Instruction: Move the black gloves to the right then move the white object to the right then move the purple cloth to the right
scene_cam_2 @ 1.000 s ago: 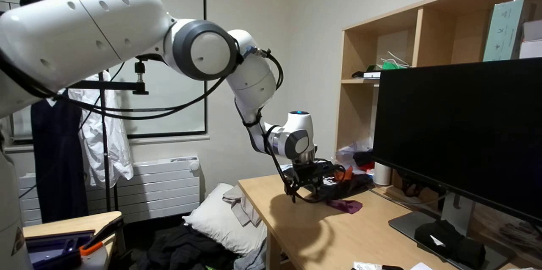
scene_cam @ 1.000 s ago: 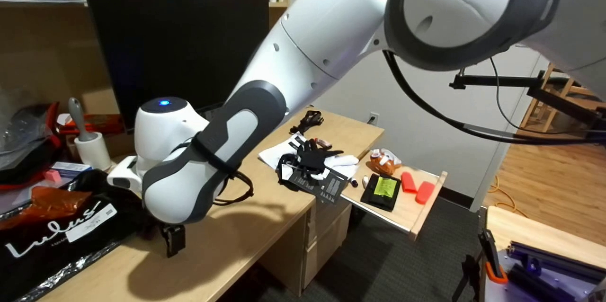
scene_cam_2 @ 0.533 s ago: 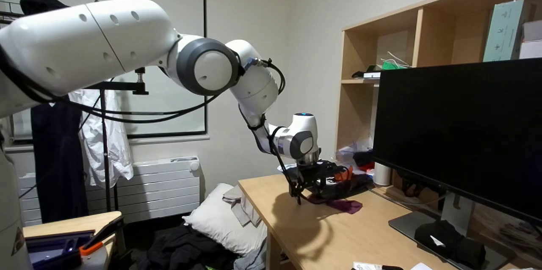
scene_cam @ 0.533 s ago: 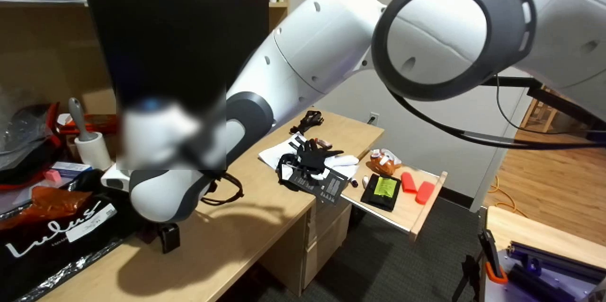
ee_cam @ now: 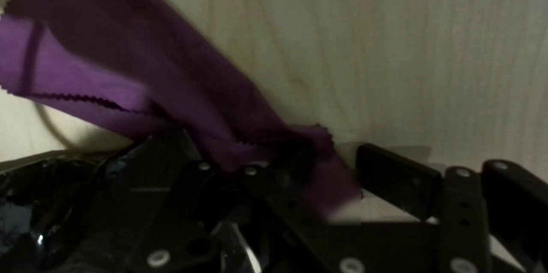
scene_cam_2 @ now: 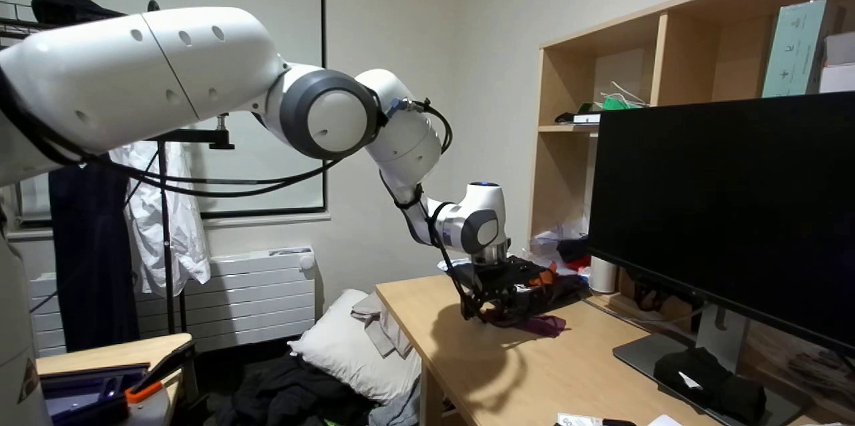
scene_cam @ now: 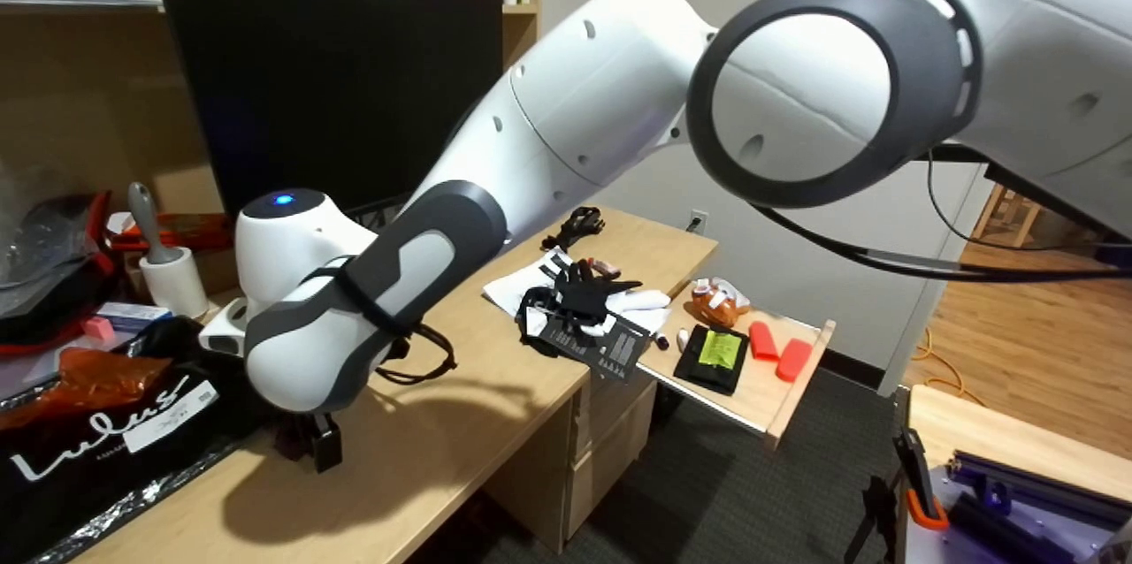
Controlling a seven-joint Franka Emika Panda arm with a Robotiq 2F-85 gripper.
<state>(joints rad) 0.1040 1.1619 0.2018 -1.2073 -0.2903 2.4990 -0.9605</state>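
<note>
Pincer (ee_cam: 336, 168) downward, jaws apart, below an outstretched arm (scene_cam: 566, 104)

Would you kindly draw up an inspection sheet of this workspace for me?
Surface: wooden desk; no spill seen.
Black gloves: lying on white papers near the desk edge.
White object: not identifiable with certainty.
Purple cloth: limp on the desk, part of it between the jaws.
Clutter: black Lulus bag, lint roller, monitor, open drawer with two red pieces among other things.
Gripper: jaws apart; no firm grip visible.
Cables: black cables sag beneath the arm; no snag seen.
Surroundings: radiator, white pillow, hanging white shirt.
</note>
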